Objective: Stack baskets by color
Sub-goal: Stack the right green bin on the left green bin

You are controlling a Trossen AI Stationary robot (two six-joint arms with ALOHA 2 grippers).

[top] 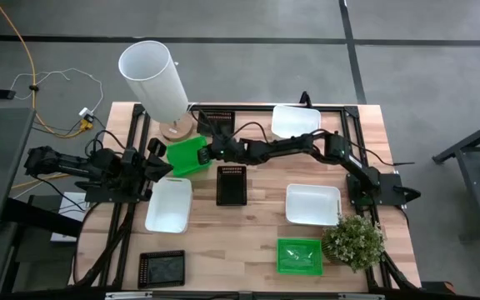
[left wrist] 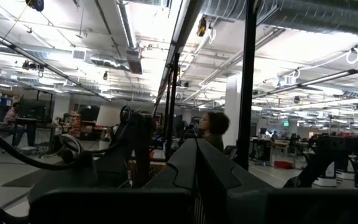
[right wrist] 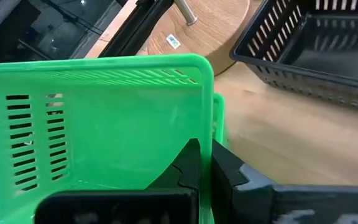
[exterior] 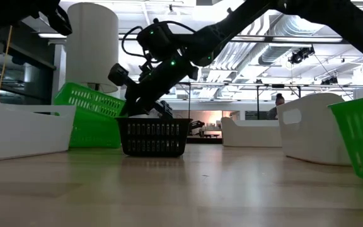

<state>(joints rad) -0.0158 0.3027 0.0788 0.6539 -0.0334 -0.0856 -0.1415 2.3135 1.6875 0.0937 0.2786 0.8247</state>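
Note:
My right gripper (top: 209, 152) reaches across the table and is shut on the wall of a bright green basket (top: 187, 156), which sits tilted near the left rear. In the right wrist view the green basket (right wrist: 104, 124) has its side wall pinched between my fingers (right wrist: 191, 165). The low view shows the same green basket (exterior: 90, 115) leaning, with the right gripper (exterior: 130, 106) at its edge. A second green basket (top: 299, 255) lies front right. White baskets (top: 170, 205) (top: 312, 204) (top: 294, 121) and black baskets (top: 232, 184) (top: 217, 119) (top: 162, 268) are spread over the table. My left gripper (top: 158, 163) is shut and holds nothing at the left.
A tall white cylinder (top: 152, 79) on a round wooden base (right wrist: 219, 25) stands at the back left. A potted plant (top: 354, 240) sits front right beside the second green basket. In the left wrist view, people (left wrist: 213, 127) show in the room beyond.

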